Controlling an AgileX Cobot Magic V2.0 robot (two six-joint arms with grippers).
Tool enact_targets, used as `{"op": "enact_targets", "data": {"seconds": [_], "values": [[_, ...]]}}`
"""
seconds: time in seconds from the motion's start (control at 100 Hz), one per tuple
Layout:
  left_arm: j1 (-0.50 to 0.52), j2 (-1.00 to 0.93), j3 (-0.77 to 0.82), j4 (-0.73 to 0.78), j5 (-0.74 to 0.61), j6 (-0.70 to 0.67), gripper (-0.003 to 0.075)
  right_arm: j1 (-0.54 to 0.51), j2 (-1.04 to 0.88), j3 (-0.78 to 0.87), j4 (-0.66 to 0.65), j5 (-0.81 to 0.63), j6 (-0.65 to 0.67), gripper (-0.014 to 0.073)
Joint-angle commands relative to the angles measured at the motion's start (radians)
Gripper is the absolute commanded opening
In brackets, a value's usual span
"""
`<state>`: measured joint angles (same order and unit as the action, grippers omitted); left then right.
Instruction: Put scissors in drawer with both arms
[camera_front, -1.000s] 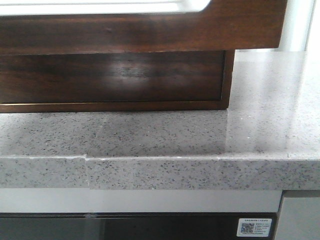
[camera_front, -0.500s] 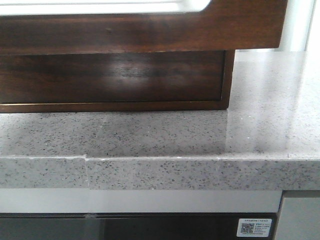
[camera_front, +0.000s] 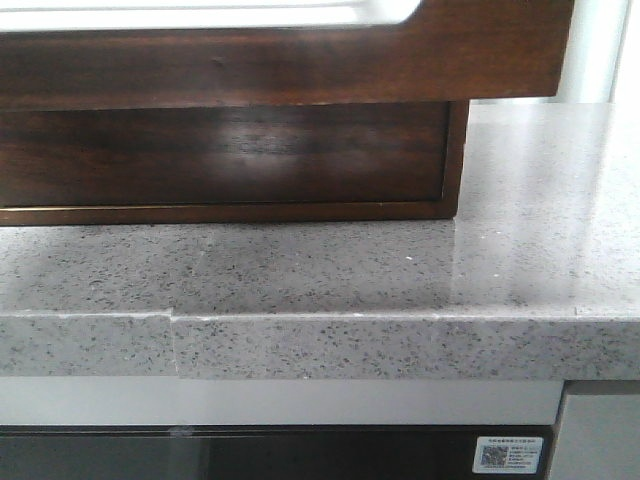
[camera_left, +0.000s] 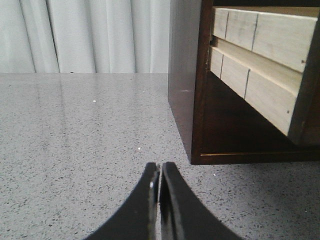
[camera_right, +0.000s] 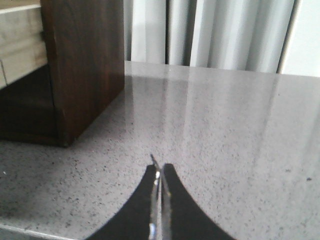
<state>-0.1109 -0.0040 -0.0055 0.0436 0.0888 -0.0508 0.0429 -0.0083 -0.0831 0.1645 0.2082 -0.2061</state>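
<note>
The drawer (camera_front: 300, 65) is pulled out at the top of the front view, with a glossy dark-brown front and a white round-cornered lining (camera_front: 200, 15) showing above it. Neither gripper shows in the front view. My left gripper (camera_left: 160, 165) is shut and empty, low over the stone counter beside the cabinet's corner (camera_left: 197, 150). My right gripper (camera_right: 160, 167) is shut on the scissors (camera_right: 153, 160); only a thin metal tip sticks out past the fingertips. It hovers over the counter at the cabinet's other side (camera_right: 85, 65).
The dark wood cabinet (camera_front: 230, 150) stands on a speckled grey stone counter (camera_front: 300, 270), whose front edge (camera_front: 300, 345) runs across the front view. Pale wooden drawer sides (camera_left: 260, 55) jut from the cabinet. White curtains (camera_right: 215, 35) hang behind.
</note>
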Motion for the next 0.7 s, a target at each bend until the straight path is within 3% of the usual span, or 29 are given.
{"op": "enact_targets", "data": {"seconds": [0.0, 0.11, 0.15, 0.18, 0.69], "values": [[0.004, -0.032, 0.036, -0.007, -0.075, -0.008, -0.0020, -0.006, -0.007, 0.017, -0.063, -0.148, 0.063, -0.0069], [0.004, -0.032, 0.036, -0.007, -0.075, -0.008, -0.0020, -0.008, -0.023, 0.087, -0.265, -0.266, 0.265, -0.0069], [0.004, -0.032, 0.036, -0.007, -0.075, -0.008, -0.0020, -0.008, -0.023, 0.116, -0.265, -0.313, 0.265, -0.0069], [0.004, -0.032, 0.036, -0.007, -0.075, -0.008, -0.0020, -0.008, -0.023, 0.108, -0.249, -0.263, 0.265, -0.0069], [0.004, -0.032, 0.036, -0.007, -0.075, -0.008, -0.0020, -0.008, -0.023, 0.110, -0.240, -0.274, 0.238, -0.0069]]}}
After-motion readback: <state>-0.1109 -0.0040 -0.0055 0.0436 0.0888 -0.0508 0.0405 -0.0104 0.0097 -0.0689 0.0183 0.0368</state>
